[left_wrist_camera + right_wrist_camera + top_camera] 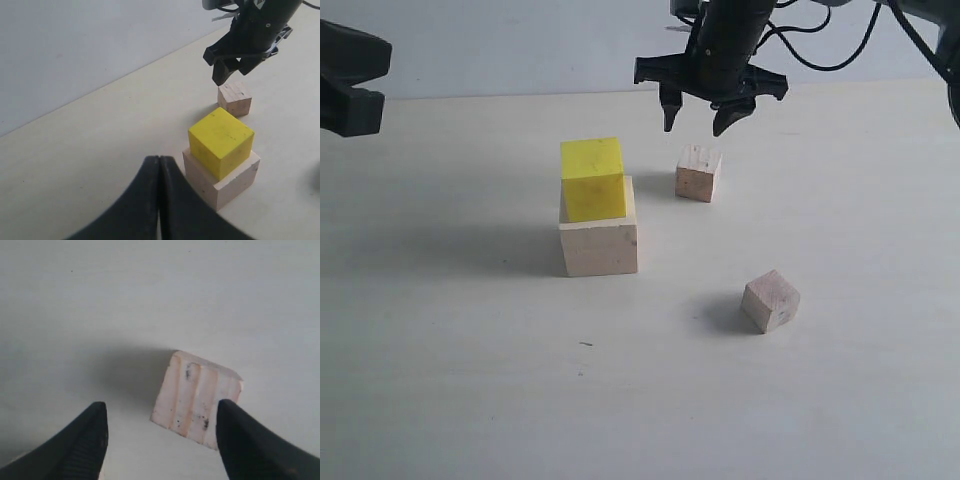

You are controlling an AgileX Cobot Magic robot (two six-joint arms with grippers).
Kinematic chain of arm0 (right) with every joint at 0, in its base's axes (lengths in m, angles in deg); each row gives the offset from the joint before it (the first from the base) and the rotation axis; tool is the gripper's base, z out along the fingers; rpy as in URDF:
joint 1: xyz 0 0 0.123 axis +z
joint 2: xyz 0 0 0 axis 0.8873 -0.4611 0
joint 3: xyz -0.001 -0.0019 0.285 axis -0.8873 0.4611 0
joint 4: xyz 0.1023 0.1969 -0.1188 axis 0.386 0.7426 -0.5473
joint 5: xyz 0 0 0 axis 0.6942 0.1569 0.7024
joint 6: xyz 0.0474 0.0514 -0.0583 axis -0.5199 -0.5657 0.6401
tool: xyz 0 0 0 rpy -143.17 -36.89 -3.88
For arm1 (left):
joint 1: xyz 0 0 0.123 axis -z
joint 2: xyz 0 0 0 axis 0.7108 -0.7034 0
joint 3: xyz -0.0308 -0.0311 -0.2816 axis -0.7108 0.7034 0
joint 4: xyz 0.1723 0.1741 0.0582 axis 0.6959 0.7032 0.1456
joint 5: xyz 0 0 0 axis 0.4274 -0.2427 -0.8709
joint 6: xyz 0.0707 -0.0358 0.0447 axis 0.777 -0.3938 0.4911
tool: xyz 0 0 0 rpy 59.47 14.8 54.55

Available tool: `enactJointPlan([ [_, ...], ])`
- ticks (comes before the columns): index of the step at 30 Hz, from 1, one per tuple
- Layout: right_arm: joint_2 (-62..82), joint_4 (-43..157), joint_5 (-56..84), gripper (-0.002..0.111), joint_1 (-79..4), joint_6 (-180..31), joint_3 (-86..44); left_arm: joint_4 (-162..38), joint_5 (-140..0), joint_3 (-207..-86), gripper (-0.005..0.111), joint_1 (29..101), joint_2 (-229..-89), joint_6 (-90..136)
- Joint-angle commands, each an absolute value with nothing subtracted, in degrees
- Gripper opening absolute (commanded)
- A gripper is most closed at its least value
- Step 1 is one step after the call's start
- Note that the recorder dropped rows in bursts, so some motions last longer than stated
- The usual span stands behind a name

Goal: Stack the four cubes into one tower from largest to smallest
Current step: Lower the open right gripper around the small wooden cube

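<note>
Under my open right gripper sits one small cube, with bare table all round it. Toward my left, the yellow cube on the pale cube stands near. The other small cube lies well apart.

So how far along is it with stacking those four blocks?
About halfway. The yellow cube sits on the big pale cube, so the bottom two levels look done. The right fingers hang open above one small wooden cube, not gripping it yet. That one and the other small cube both have to go on top.
</note>
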State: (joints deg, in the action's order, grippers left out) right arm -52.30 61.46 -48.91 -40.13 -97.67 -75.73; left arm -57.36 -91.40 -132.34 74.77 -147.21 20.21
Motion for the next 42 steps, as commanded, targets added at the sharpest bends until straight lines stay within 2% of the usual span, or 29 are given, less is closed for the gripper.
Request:
enactJointPlan([
  [1, -53.2, 63.0, -47.8, 0.06, -40.9, -99.5, -76.3, -57.5, -91.4, -132.2, 0.0, 75.0, -147.0, 18.7],
  [12, -53.2, 62.0, -49.5, 0.06, -41.3, -106.3, -79.6, -57.5, -91.2, -132.2, 0.0, 75.1, -147.0, 18.5],
  [19, -54.3, 59.1, -56.1, 0.06, -41.3, -109.4, -83.6, -57.5, -91.2, -132.2, 0.0, 75.1, -147.0, 18.5],
  [36, -59.2, 58.9, -56.1, 0.06, -41.2, -111.3, -83.6, -57.5, -91.2, -132.2, 0.0, 75.1, -147.0, 18.3],
  [42, -59.2, 58.8, -56.1, 0.066, -41.2, -109.8, -83.6, -57.5, -91.2, -132.2, 0.0, 75.1, -147.0, 18.3],
])
